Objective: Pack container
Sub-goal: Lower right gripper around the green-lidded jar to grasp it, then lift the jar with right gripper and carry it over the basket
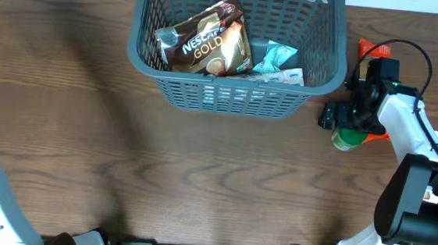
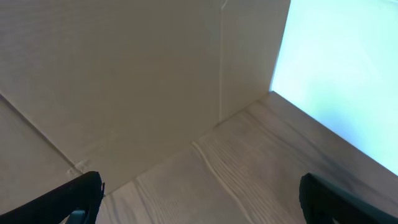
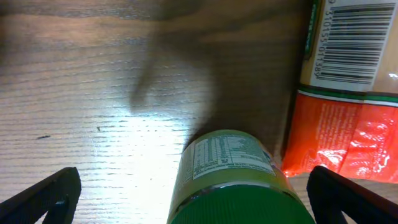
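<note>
The right end effector (image 3: 196, 200) is held released, a green-lidded jar (image 3: 230, 177) seen within its span, an orange packet (image 3: 351, 140) at 2 o'clock; the barcode (image 3: 351, 40) is shown only by that wrist. The left end effector (image 2: 202, 199), likewise released, is shown only by its own wrist. Overhead, the container (image 1: 237, 96) is found at 12 o'clock on the bench (image 1: 199, 176).

A dark brown wood-grain table (image 1: 199, 176) fills the overhead frame, a bright glare patch (image 3: 140, 140) lies on it at lower centre of the right wrist view, and the left wrist view shows a beige wall (image 2: 124, 74) upper left and a glowing pale panel (image 2: 348, 62) upper right.
</note>
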Tool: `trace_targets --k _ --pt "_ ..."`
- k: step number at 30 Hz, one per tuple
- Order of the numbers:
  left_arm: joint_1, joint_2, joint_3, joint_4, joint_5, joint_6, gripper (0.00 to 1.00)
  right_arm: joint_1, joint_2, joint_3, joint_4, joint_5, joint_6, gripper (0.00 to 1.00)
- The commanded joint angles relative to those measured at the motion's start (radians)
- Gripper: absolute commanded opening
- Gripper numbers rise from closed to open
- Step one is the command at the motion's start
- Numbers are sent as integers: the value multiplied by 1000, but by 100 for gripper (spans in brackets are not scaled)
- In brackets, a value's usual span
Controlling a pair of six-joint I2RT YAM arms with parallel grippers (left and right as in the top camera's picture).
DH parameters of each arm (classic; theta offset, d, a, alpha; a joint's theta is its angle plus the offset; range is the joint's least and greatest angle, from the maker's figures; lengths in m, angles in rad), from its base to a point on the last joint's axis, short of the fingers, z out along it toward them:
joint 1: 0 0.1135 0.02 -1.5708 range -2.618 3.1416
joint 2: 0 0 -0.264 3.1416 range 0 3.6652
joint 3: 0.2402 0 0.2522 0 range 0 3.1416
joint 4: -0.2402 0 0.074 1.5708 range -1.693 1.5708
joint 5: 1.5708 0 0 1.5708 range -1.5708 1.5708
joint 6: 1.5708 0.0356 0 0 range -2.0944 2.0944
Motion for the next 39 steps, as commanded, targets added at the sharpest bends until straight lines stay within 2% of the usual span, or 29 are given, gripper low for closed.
trace_targets --k 1,8,12,20,33,36,39 --pt "5 -1 -2 -1 -13 -10 98 5 8 -8 -2 10 5 99" --pt "5 -1 -2 -1 -13 -10 99 5 8 -14 -3 10 5 88" --pt "5 -1 -2 -1 -13 -10 98 5 8 -28 -3 28 4 86" --pt "5 -1 -2 -1 -13 -10 98 3 8 -93 46 40 5 90" --pt "5 -1 -2 -1 -13 -10 99 1 8 -137 101 51 24 88" --pt "5 -1 -2 -1 -13 -10 98 1 8 -137 107 51 24 81" --pt "5 -1 -2 -1 -13 -10 99 1 8 -137 109 51 24 69"
